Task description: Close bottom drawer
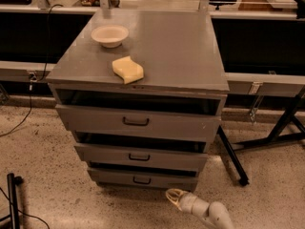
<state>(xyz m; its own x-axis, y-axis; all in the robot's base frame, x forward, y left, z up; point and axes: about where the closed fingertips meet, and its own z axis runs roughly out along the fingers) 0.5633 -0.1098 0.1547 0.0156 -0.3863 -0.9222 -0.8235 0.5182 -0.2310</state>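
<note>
While my pale arm [209, 213] is reaching in low from the bottom edge of the view, my cream-coloured hand [172, 197] is hovering just above the speckled floor [43, 166]. It is near the lower right corner of the narrow grey metal bottom drawer [143, 178]. I cannot tell if the hand is spread or pressed together, but it is not touching the drawer front.

The bottom drawer is standing partly pulled out of the grey metal desk [181, 46], and a dark gap is showing above its front panel. The mid-sized drawer [139, 157] and the tall top drawer [136, 122] are also standing open a little. On the desk top a shallow cream bowl [109, 35] is sitting near the back left. A yellow wavy sponge [127, 69] is lying nearer the front edge, apart from the bowl.
</note>
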